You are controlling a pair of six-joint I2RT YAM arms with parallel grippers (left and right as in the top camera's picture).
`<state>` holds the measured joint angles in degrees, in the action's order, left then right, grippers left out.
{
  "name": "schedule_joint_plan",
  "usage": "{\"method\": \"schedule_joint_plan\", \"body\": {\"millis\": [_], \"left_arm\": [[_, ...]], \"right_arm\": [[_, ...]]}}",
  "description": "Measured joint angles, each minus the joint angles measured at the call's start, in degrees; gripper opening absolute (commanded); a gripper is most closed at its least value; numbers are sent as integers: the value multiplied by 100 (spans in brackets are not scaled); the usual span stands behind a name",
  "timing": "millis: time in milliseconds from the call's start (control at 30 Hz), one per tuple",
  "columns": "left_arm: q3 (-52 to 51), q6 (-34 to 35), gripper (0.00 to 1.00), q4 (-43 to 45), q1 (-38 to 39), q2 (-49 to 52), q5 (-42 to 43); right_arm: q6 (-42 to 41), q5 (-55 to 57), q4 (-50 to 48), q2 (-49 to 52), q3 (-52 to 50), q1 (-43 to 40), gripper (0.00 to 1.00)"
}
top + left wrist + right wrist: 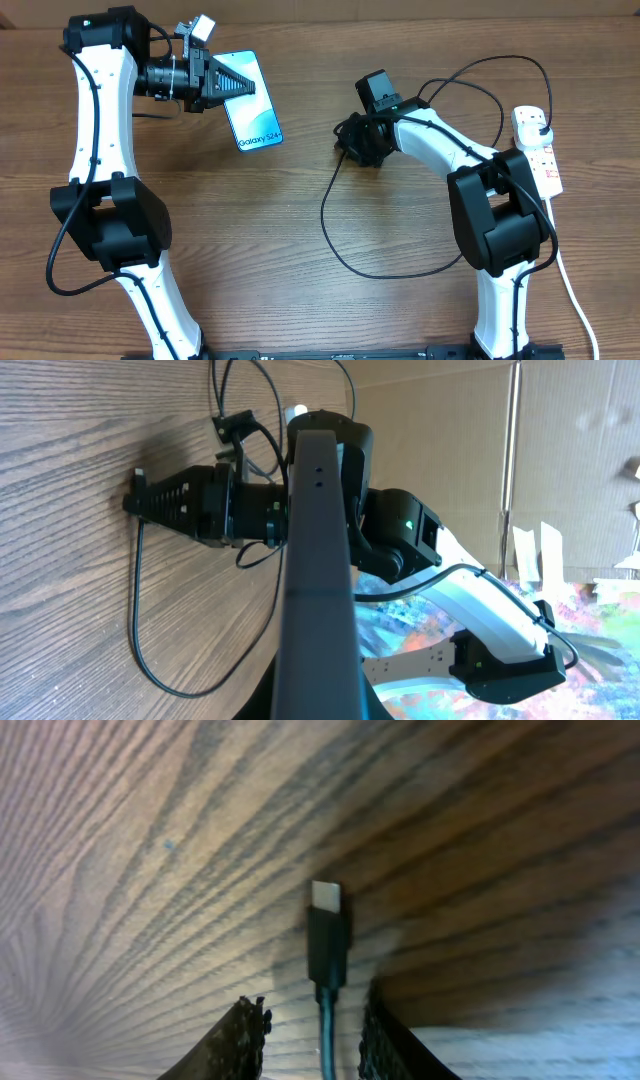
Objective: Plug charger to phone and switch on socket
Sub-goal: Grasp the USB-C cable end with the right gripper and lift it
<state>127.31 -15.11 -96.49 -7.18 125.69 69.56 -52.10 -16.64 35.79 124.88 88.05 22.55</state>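
The phone [256,112], its light-blue screen reading "Galaxy S24+", is lifted off the table with my left gripper [240,90] shut on its upper end. In the left wrist view the phone [320,560] stands edge-on and hides my fingers. The charger cable [330,225] loops over the table to a black plug [537,125] in the white socket strip [547,168]. My right gripper [346,145] is down at the table on the cable's free end. Its fingers [242,1040] stand apart on either side of the cable, just behind the connector tip [327,932], not touching it.
The right arm [300,510] lies across the table to the right of the phone, its fingers on the wood. The cable loop [140,630] trails under it. A cardboard wall [400,8] borders the table's far edge. The strip's white cord [572,290] runs to the front right.
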Motion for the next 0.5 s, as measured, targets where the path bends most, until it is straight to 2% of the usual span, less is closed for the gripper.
{"method": "schedule_joint_plan", "body": {"millis": [267, 367, 500], "left_arm": [[0, 15, 4, -2, 0, 0, -2], [0, 15, 4, -2, 0, 0, -2], [0, 15, 4, -2, 0, 0, -7]], "right_arm": [[-13, -111, -20, 160, 151, 0, 23], [17, -146, -9, 221, 195, -2, 5], [116, -184, -26, 262, 201, -2, 4]]}}
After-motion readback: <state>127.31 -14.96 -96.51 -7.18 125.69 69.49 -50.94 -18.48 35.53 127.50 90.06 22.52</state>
